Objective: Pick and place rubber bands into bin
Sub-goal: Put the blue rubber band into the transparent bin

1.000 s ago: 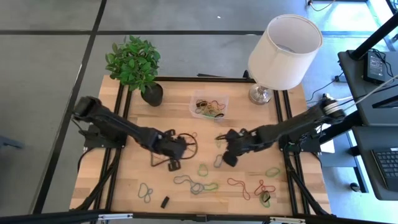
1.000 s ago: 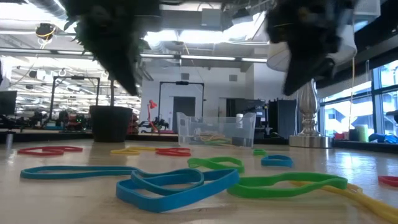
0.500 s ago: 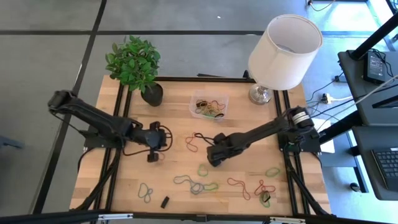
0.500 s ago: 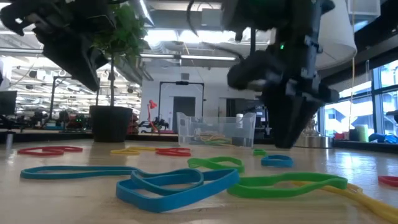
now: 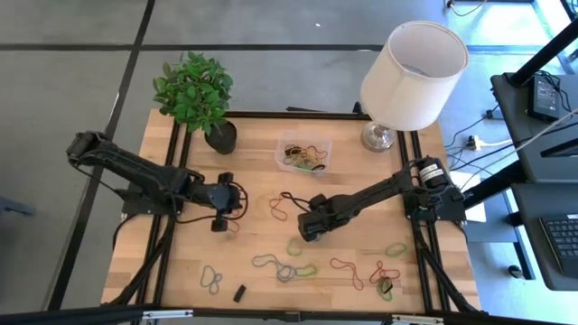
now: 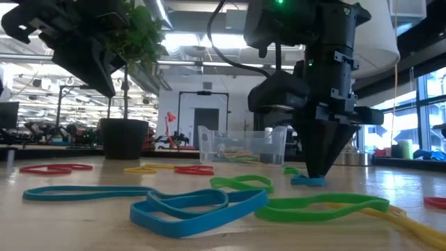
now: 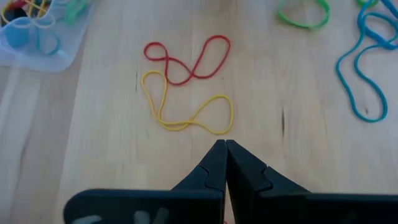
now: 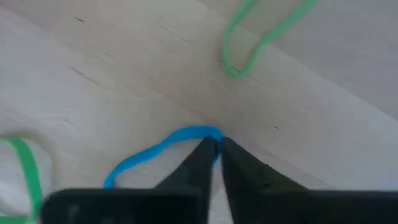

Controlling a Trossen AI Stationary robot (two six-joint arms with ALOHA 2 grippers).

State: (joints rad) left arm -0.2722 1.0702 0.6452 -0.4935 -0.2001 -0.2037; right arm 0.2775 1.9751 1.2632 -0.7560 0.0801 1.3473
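Nearest the low camera: loose rubber bands (image 6: 198, 203) flat on the table (image 5: 415, 271), not yet collected. Farther in: right gripper (image 6: 315, 176) tip-down at mid-table, fingers nearly together, pinching one end of a blue rubber band (image 8: 163, 152) for lifting; band's long axis flat on the wood, trailing away from the fingertips. Left gripper (image 7: 225, 149) raised, fingers together, empty, waiting. Farthest: bin (image 5: 304, 153) at the far edge, already holding bands.

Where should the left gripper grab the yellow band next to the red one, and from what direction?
Come straight down from above: the yellow rubber band lies flat on the table, so there is no edge to take from the side. Pinch one thin strand at its narrow waist, away from the end that touches the red rubber band. The left gripper has its jaws shut and must open first.
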